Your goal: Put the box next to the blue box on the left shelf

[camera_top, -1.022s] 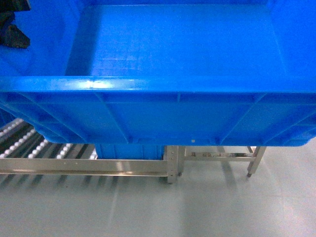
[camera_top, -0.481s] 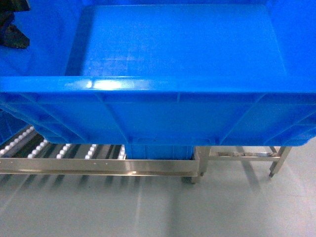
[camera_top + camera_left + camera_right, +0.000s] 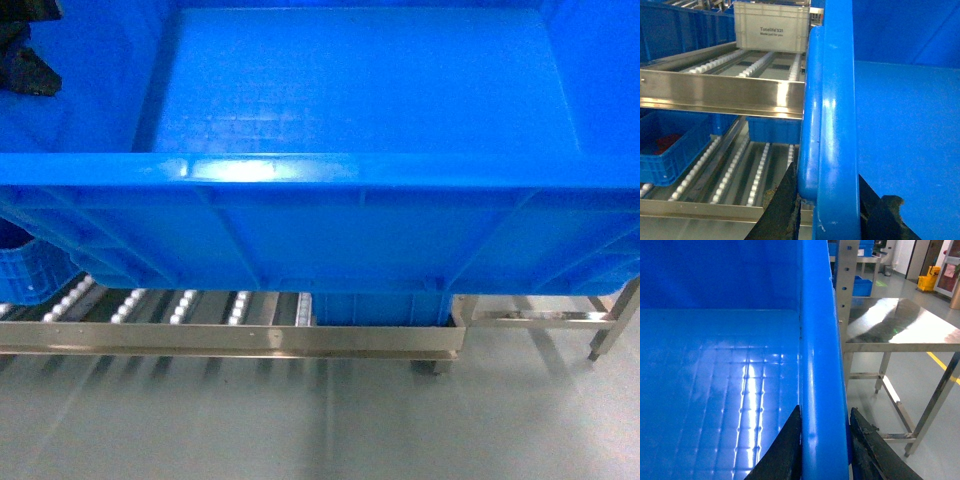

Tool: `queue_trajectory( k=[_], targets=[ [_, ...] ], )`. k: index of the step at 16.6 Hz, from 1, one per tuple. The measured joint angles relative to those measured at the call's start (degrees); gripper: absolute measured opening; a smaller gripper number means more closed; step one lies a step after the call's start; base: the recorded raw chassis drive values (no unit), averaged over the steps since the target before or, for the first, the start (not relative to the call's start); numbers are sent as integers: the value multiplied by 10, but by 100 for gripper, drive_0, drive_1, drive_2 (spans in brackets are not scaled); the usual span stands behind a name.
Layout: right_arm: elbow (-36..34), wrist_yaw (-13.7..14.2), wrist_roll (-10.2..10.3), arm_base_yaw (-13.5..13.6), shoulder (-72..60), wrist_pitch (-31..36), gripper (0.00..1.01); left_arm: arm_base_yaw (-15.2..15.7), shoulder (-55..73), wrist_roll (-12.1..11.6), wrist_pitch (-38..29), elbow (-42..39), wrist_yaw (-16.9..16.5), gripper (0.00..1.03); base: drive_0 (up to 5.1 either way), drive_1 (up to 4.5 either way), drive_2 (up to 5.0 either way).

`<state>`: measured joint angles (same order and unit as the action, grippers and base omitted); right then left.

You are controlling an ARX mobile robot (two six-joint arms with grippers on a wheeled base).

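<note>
The box (image 3: 360, 120) fills the upper frame of the head view, carried above the left shelf (image 3: 230, 338). The left tool (image 3: 827, 205) clamps its left rim, the right tool (image 3: 822, 442) its right rim. Another blue box (image 3: 25, 270) sits at the far left on the rollers. Keep the box level, clear the steel lip, then lower it just beside that one.
</note>
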<state>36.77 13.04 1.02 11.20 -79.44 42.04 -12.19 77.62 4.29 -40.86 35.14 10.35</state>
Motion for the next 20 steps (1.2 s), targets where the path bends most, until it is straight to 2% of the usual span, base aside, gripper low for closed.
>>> queue_trajectory(
  k=[20],
  targets=[
    [0, 0, 0, 0, 0, 0, 20, 0, 0, 0, 2, 0, 0, 17, -511, 235, 235]
  ],
)
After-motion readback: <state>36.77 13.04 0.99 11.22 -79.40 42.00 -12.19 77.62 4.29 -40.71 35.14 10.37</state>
